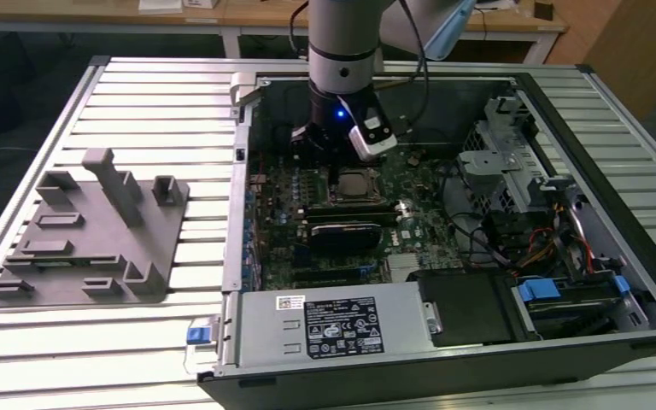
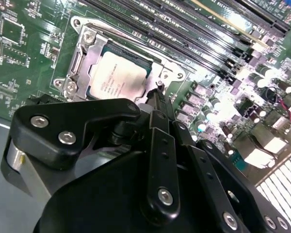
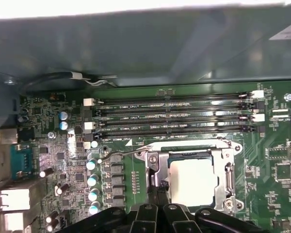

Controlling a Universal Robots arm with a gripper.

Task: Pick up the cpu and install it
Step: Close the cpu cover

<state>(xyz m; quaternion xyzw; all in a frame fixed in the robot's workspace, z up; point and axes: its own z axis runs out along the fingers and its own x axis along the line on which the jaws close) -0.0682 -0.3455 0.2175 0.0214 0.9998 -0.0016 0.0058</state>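
The cpu (image 1: 357, 182) lies flat in the socket on the green motherboard, inside the open computer case, its silver top facing up. It shows in both wrist views (image 2: 117, 77) (image 3: 193, 179), framed by the socket's metal frame (image 2: 85, 48) (image 3: 229, 160). My gripper (image 1: 325, 158) hangs just above the board at the socket's edge, beside the cpu. Its thin black fingertips (image 2: 158, 94) (image 3: 157, 190) are pressed together with nothing between them, near the socket's lever side.
Several memory slots (image 3: 174, 116) run alongside the socket. The case wall (image 1: 243, 171) is close on the exterior view's left. A grey plastic fixture (image 1: 89, 231) sits on the slatted table (image 1: 134, 102) outside the case. The power supply (image 1: 328, 329) and cables (image 1: 499, 239) fill the near side.
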